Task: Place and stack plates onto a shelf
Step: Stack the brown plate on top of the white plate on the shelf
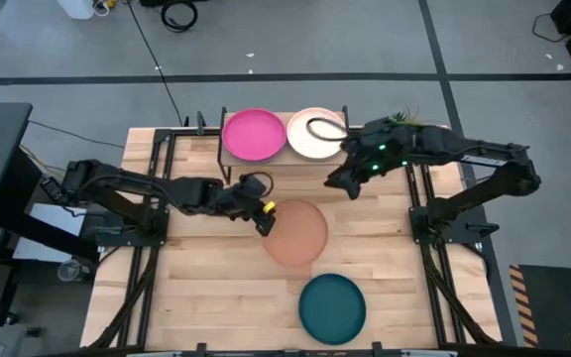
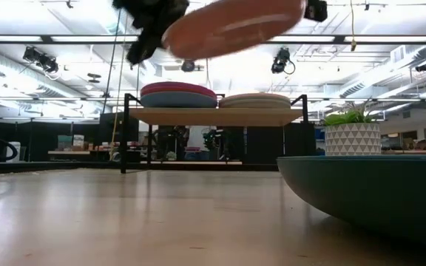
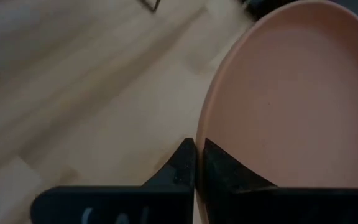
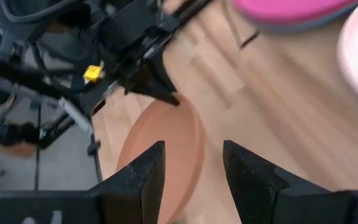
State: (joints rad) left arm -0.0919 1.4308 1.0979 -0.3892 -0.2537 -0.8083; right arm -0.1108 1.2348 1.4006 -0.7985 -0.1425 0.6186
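Low view: round matte plate point(image 2: 235, 26) aloft

dark teal plate point(image 2: 376, 192) cropped at frame edge

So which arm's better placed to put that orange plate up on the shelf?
Left. The left gripper already pinches the orange plate by its rim, lifted off the table; the right gripper is open and empty.

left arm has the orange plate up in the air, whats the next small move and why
Probably carry it on toward the shelf. The left gripper is shut on the rim of the orange plate, already lifted above shelf height in the low view. The pale stack looks like the nearer target, but the open right gripper hovers beside it, so approach with care.
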